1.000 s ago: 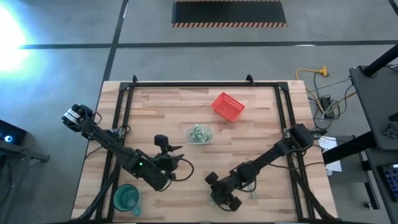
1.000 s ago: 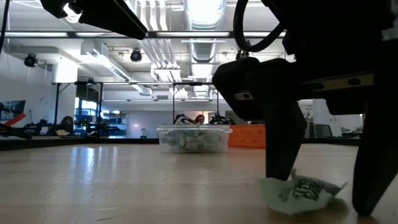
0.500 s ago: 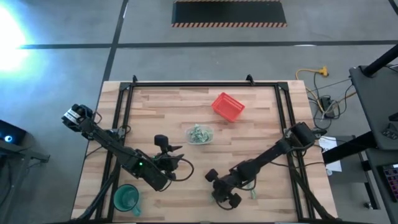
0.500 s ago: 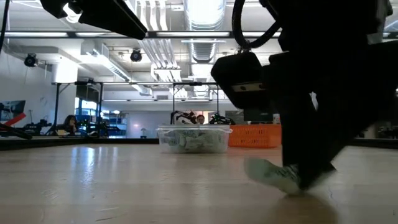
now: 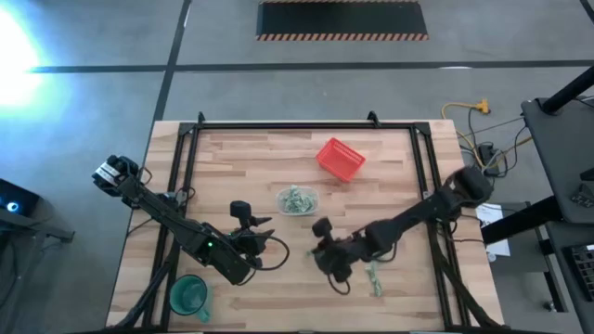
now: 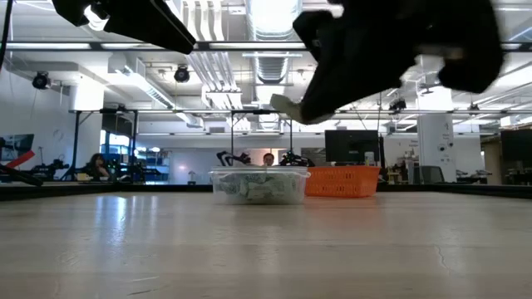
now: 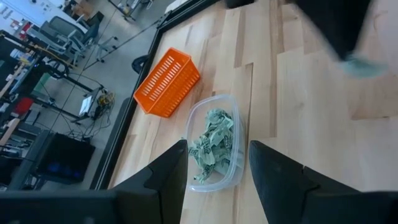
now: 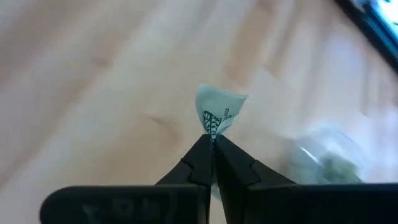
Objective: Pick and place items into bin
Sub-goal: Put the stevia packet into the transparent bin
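The bin [image 5: 298, 199], a small clear container, stands mid-table with several pale green and white wrapped items [image 7: 213, 144] lying inside it. My right gripper [image 8: 212, 140] is shut on one such item [image 8: 219, 111]. It hovers well above the table, on the near right side of the bin [image 6: 258, 184]. Another loose item [image 5: 374, 278] lies on the table near the front edge. My left gripper [image 7: 214, 165] waits open, on the near left side of the bin and pointing at it. My right gripper pinches the wrapped item by one narrow end [image 8: 213, 127] between its two fingertips. The rest of the item sticks out past the tips. It is lifted clear of the table [image 6: 283, 105].
A red mesh basket [image 5: 340, 159] lies beyond the bin toward the far edge. A green cup [image 5: 188, 295] stands at the near left corner beside my left arm. A black frame [image 5: 278, 127] runs round the table top. People show in the room behind.
My right gripper has shut on an item lying near the table's front edge. It then rose and went toward the far edge, nearer the bin. The item has been lifted clear of the table.
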Controlling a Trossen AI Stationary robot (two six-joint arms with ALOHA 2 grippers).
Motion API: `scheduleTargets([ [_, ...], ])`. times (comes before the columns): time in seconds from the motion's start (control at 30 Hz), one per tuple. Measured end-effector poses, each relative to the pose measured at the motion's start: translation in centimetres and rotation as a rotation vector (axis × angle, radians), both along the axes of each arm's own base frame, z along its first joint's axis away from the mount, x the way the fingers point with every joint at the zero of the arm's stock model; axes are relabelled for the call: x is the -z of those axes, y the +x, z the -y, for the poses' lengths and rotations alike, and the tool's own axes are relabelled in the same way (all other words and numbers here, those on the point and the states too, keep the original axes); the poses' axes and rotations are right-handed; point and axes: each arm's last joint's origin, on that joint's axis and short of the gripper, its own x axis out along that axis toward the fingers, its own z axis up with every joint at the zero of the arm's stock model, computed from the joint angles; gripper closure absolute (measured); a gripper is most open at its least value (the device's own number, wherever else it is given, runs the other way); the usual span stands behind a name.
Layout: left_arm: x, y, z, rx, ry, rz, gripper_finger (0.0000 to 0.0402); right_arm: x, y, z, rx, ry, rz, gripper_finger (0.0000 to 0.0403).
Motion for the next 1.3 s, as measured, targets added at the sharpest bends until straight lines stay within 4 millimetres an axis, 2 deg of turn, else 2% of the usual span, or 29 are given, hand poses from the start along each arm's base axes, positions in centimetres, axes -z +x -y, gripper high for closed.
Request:
scheduleTargets([
  [0.27, -0.1, -0.1, -0.1, 0.0, 0.002, -0.002, 0.0246, 0.7, 1.0, 6.8, 0.143, -0.024, 0.064, 0.0394],
  [0.4, -0.1, -0.1, -0.1, 0.0, 0.003, -0.004, 0.0246, 1.0, 1.5, 10.2, 0.187, 0.028, 0.056, 0.0394],
  [0.6, -0.1, -0.1, -0.1, 0.0, 0.003, -0.005, 0.0246, 0.8, 2.0, 13.5, 0.239, 0.127, 0.105, 0.0394],
  [0.87, -0.1, -0.1, -0.1, 0.0, 0.003, -0.004, 0.0246, 1.0, 2.0, 15.2, 0.306, 0.237, 0.111, 0.0379],
  [1.17, -0.1, -0.1, -0.1, 0.0, 0.003, -0.004, 0.0246, 1.0, 1.9, 15.4, 0.328, 0.244, 0.097, 0.0286],
  [1.3, -0.1, -0.1, -0.1, 0.0, 0.002, -0.003, 0.0246, -0.6, 1.1, 14.9, 0.318, 0.246, 0.092, 0.0259],
])
